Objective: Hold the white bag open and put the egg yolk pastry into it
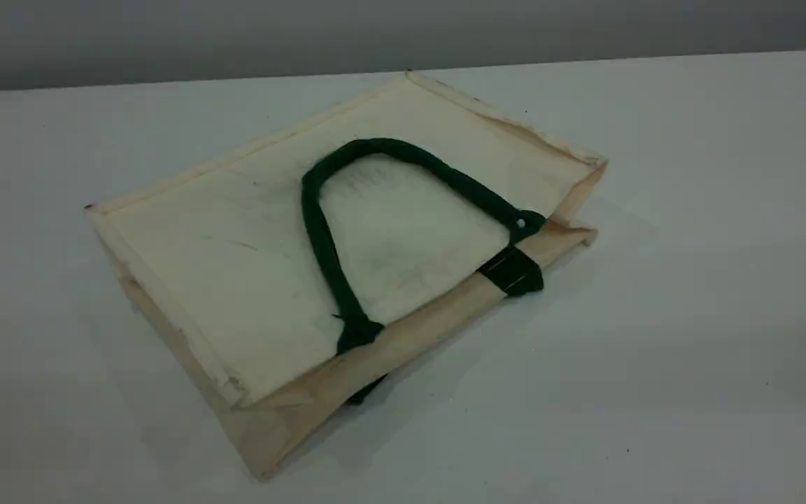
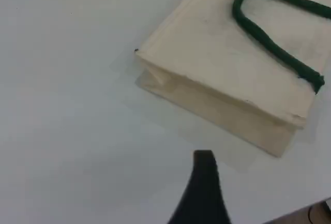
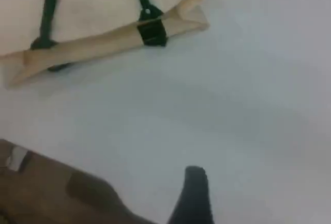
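Observation:
The white bag [image 1: 235, 266] lies flat and closed on the table, its mouth toward the front right. One dark green handle [image 1: 319, 231] loops over its top face; a bit of the other handle [image 1: 369, 388] peeks from under the mouth edge. The egg yolk pastry is out of view. Neither gripper shows in the scene view. The left gripper's dark fingertip [image 2: 204, 188] hangs over bare table, short of the bag's [image 2: 217, 53] folded side. The right gripper's fingertip [image 3: 194, 195] hovers over table below the bag's mouth edge [image 3: 103, 43]. Nothing sits at either fingertip.
The pale table [image 1: 690, 315] runs wide around the bag, ending at a grey wall behind. A brown surface [image 3: 51, 193] with a small white label lies beyond the table edge in the right wrist view. A brown corner [image 2: 321, 214] shows in the left wrist view.

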